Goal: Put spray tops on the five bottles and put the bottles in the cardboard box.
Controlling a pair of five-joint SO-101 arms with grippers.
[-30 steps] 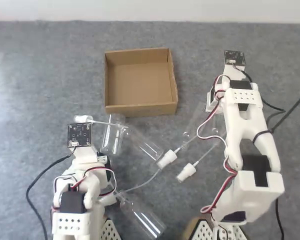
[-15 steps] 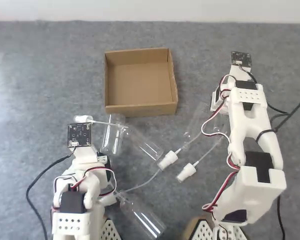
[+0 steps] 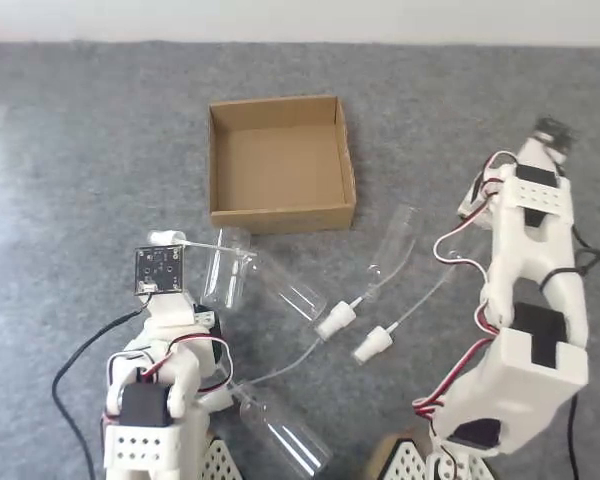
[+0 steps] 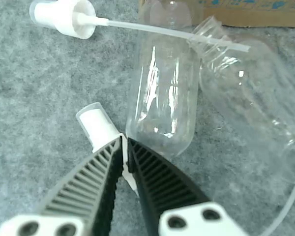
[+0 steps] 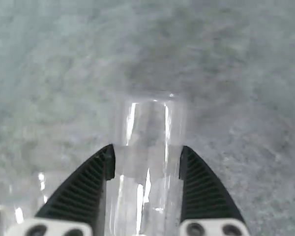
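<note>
left pincer (image 4: 124,142), pinched almost closed on a spray top (image 4: 96,123) near the tabletop's front edge, and right pincer (image 5: 146,150), clamped on a clear bottle (image 5: 150,118) toward the right edge, each grip something slick that could twist and spoil alignment.

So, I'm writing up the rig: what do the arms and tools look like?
The left arm and right arm are blocky white plastic with black motors and looped red, white and black wires. The left tool and right tool have dark, ribbed, tapering fingers on white mounts.
</note>
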